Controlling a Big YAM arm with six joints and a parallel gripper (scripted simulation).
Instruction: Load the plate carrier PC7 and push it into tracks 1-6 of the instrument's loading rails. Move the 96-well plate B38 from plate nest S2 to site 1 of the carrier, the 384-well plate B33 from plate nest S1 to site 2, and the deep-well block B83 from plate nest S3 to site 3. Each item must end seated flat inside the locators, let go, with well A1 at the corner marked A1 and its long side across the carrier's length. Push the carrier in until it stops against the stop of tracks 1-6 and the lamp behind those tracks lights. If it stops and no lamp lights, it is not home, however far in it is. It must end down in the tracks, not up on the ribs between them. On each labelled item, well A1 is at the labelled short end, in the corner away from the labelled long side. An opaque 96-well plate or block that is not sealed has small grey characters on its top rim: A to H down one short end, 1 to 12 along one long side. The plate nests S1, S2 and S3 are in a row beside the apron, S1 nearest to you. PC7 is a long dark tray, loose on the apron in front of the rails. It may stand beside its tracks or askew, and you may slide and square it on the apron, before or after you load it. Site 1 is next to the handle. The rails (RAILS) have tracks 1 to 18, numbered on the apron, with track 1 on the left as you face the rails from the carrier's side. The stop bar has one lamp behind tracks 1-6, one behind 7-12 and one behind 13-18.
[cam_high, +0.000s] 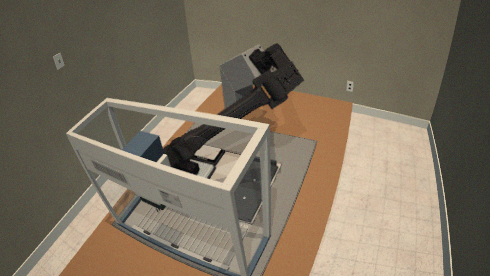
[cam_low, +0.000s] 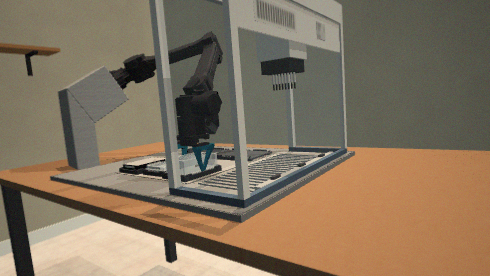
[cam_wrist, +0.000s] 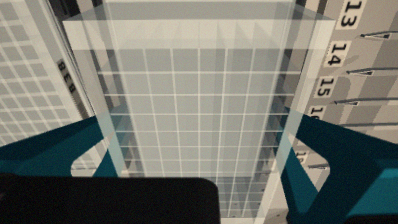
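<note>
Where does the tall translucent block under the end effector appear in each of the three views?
Top: mostly hidden under the arm, not clearly identifiable.
Exterior: low centre-left, deep-well block between the teal fingers.
Wrist: fills the centre.
Shared landmark: the end effector, straddling the block, closing but not yet gripping.

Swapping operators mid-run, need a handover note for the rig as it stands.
Claw: open, fingers either side of the tall clear block, apparently deep-well B83, in its nest; not clamped.
A gridded plate sits in the neighbouring nest.
Done: nothing visibly on the carrier.
Left: block to site 3, both plates to sites 1 and 2, then push the carrier into tracks 1-6 until the lamp lights.
</note>
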